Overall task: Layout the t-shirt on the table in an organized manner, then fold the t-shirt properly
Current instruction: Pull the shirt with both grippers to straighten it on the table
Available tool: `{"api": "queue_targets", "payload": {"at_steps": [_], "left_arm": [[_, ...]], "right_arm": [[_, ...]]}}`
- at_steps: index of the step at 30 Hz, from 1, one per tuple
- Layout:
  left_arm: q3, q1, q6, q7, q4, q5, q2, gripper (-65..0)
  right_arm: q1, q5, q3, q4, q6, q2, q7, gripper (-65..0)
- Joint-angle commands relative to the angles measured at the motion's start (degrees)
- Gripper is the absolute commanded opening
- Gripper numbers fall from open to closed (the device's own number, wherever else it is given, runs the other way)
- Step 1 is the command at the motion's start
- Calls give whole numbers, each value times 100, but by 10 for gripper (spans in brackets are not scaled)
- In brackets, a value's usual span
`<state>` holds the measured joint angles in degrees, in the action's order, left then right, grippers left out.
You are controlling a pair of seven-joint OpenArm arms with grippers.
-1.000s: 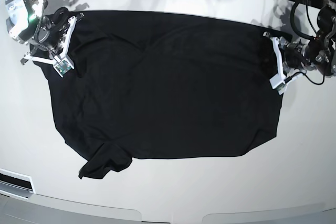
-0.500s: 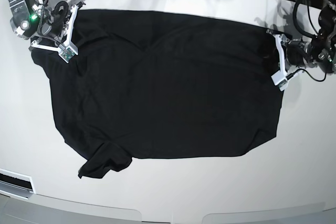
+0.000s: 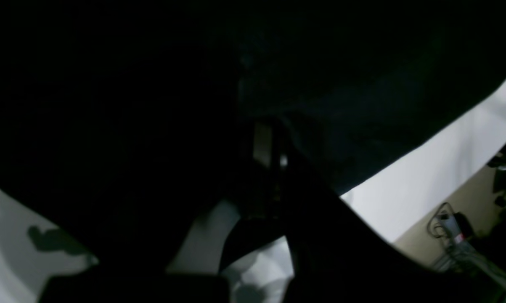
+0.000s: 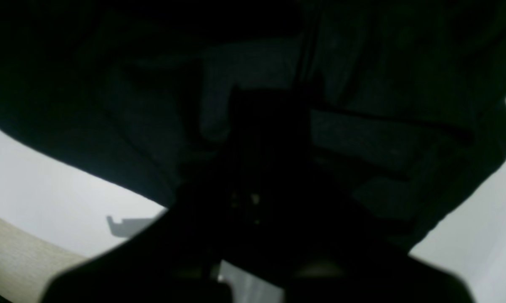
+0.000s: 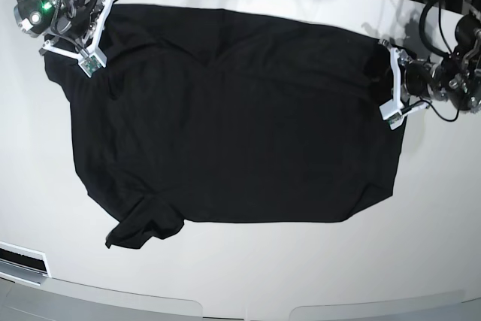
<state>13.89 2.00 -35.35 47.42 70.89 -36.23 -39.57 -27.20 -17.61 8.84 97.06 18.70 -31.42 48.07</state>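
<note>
Left hand (image 5: 392, 84) clamped on t-shirt (image 5: 233, 118), right hand (image 5: 96, 31) likewise

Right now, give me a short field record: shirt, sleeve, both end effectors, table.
shirt: t-shirt spread wide over the table, body mostly flat
sleeve: near-left sleeve crumpled and folded, sticking out from the body
left end effector: shut on the shirt's edge, on the base view's right
right end effector: shut on the shirt's far-left corner
table: white, bare around the shirt
</note>
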Motion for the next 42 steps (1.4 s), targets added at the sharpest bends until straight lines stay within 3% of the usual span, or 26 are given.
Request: {"api": "queue_targets", "payload": {"at_steps": [1, 5, 11, 17, 23, 27, 33, 42], "left_arm": [[105, 240, 20, 560, -48, 341, -94, -650], [105, 612, 20, 706, 164, 13, -306, -650], [103, 986, 22, 704, 581, 15, -629, -650], [98, 968, 20, 702, 619, 20, -835, -650], [98, 970, 17, 684, 721, 20, -837, -650], [98, 970, 20, 898, 894, 17, -841, -650], [98, 973, 24, 1075, 1541, -315, -1130, -650], [-260, 898, 72, 1091, 2159, -916, -1486, -650]], "right_arm": [[-96, -24, 2, 7, 94, -66, 313, -650], [-179, -20, 2, 7, 98, -70, 476, -650], [-376, -42, 2, 125, 175, -70, 693, -650], [-817, 4, 2, 730, 9, -76, 940, -650], [-946, 205, 2, 872, -273, -81, 944, -650], [-933, 793, 2, 872, -470, -85, 946, -650], [-914, 1045, 2, 1049, -299, -85, 960, -650], [-815, 1322, 0, 2124, -452, -136, 966, -646]]}}
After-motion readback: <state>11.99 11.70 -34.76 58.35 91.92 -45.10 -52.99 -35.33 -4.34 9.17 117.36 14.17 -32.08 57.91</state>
